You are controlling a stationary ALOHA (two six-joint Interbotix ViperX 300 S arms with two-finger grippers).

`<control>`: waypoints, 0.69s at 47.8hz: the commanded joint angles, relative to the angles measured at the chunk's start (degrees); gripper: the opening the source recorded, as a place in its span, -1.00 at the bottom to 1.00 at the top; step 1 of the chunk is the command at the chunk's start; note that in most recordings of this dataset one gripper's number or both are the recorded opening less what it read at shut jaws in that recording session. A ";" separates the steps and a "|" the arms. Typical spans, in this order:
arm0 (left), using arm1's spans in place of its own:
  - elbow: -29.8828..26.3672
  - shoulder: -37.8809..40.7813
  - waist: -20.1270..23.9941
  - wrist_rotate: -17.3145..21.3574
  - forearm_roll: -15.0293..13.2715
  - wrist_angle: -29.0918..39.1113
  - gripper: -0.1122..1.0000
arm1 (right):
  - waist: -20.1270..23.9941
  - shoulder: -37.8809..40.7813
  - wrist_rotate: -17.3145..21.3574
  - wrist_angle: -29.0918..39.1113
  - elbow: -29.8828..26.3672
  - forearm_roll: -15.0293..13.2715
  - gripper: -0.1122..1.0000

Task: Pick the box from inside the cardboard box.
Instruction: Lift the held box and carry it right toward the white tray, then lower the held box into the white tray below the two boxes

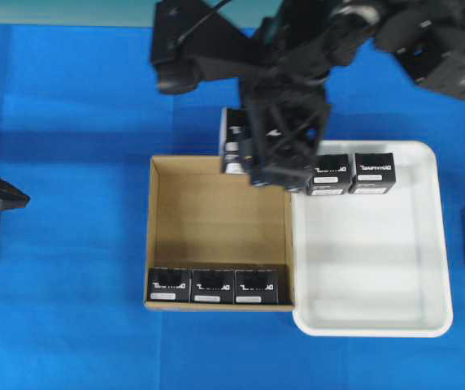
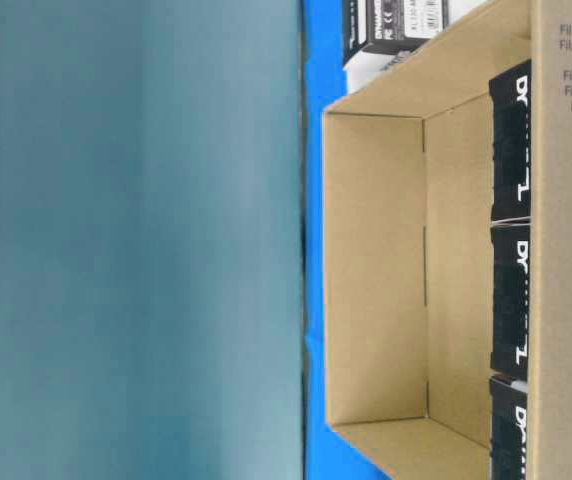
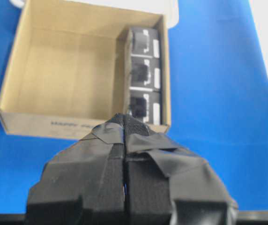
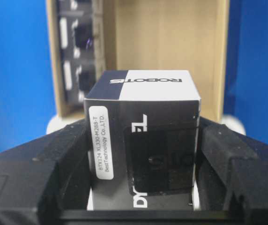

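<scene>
Clearly, in the right wrist view the box (image 4: 142, 140) sits squarely between the two padded fingers (image 4: 54, 159) of the right gripper (image 4: 141, 164), both side faces touching the pads, so the jaws are closed onto it at about its own width. In the overhead view the same box (image 1: 234, 140) shows at the upper middle of the frame, partly hidden by the right gripper (image 1: 277, 150), over the far edge of the cardboard box (image 1: 159, 236). Three look-alike boxes (image 1: 211, 285) line the carton's near wall at the lower middle. Two more (image 1: 351, 173) stand at the top of the white tray (image 1: 428, 244) on the right. The left gripper (image 3: 124, 154), at the bottom of its own view, has its taped jaws pressed together on nothing.
</scene>
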 commanded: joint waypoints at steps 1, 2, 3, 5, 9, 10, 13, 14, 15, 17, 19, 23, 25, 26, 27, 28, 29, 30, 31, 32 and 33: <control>-1.41 0.35 -0.09 -0.09 0.18 -0.35 -0.93 | -0.70 -2.72 -0.09 2.81 1.05 -0.97 0.32; -1.32 0.35 0.00 -0.09 0.18 -0.35 -0.93 | -0.70 -2.99 -0.18 2.99 1.41 -1.14 0.32; -1.32 0.35 0.00 -0.09 0.18 -0.35 -0.93 | -0.70 -3.69 -0.26 3.69 2.29 -1.67 0.32; -1.32 0.35 -0.09 -0.09 0.18 -0.35 -0.93 | -0.70 -4.66 -0.35 3.78 3.87 -1.85 0.32; -1.41 0.35 0.00 -0.09 0.18 -0.44 -0.93 | -0.70 -6.77 -0.26 2.81 8.09 -1.93 0.32; -1.41 0.35 -0.09 -0.09 0.18 -0.44 -0.93 | -0.70 -7.38 -0.26 2.37 9.32 -1.93 0.32; -1.41 0.35 -0.09 -0.18 0.18 -0.35 -0.93 | -0.79 -9.67 -0.26 0.62 13.89 -1.93 0.32; -1.41 0.35 0.00 -0.18 0.18 -0.35 -0.93 | -0.79 -10.28 -0.26 0.00 15.29 -1.93 0.32; -1.41 0.35 -0.09 -0.18 0.18 -0.35 -0.93 | -0.79 -10.90 -0.26 -0.70 16.61 -1.93 0.31; -1.41 0.44 -0.09 -0.18 0.18 -0.44 -0.93 | -0.79 -12.39 -0.18 -2.29 19.42 -2.02 0.32; -1.41 0.44 0.00 -0.18 0.18 -0.44 -0.93 | -0.79 -13.71 -0.18 -4.04 22.50 -1.93 0.32; -1.41 0.44 -0.09 0.00 0.18 -0.44 -0.93 | -0.79 -16.70 -0.09 -8.17 28.21 -2.02 0.32; -1.41 0.35 -0.09 0.09 0.18 -0.44 -0.93 | -0.79 -18.54 -0.18 -10.81 31.55 -2.02 0.32; -1.41 0.35 0.00 0.18 0.18 -0.35 -0.93 | -0.79 -19.25 -0.18 -11.87 32.78 -2.02 0.32; -1.41 0.35 0.00 0.26 0.18 -0.35 -0.93 | -0.70 -19.86 -0.18 -12.83 34.10 -2.02 0.32; -1.41 0.35 -0.09 0.35 0.18 -0.44 -0.93 | -0.70 -20.48 -0.18 -13.80 35.24 -2.02 0.32; -1.41 0.35 0.00 0.35 0.18 -0.35 -0.93 | -0.62 -21.01 -0.09 -14.77 36.47 -2.02 0.32; -1.41 0.26 -0.09 0.44 0.18 -0.35 -0.93 | -0.62 -21.45 -0.18 -15.73 37.71 -2.02 0.32; -1.41 0.35 -0.09 0.44 0.18 -0.35 -0.93 | -0.53 -21.80 -0.18 -16.70 38.85 -2.02 0.32; -1.41 0.35 0.00 0.53 0.18 -0.35 -0.93 | -0.35 -22.15 -0.18 -17.58 39.99 -2.02 0.31; -1.41 0.26 0.00 0.53 0.18 -0.35 -0.93 | -0.26 -22.41 -0.26 -18.46 41.04 -2.02 0.32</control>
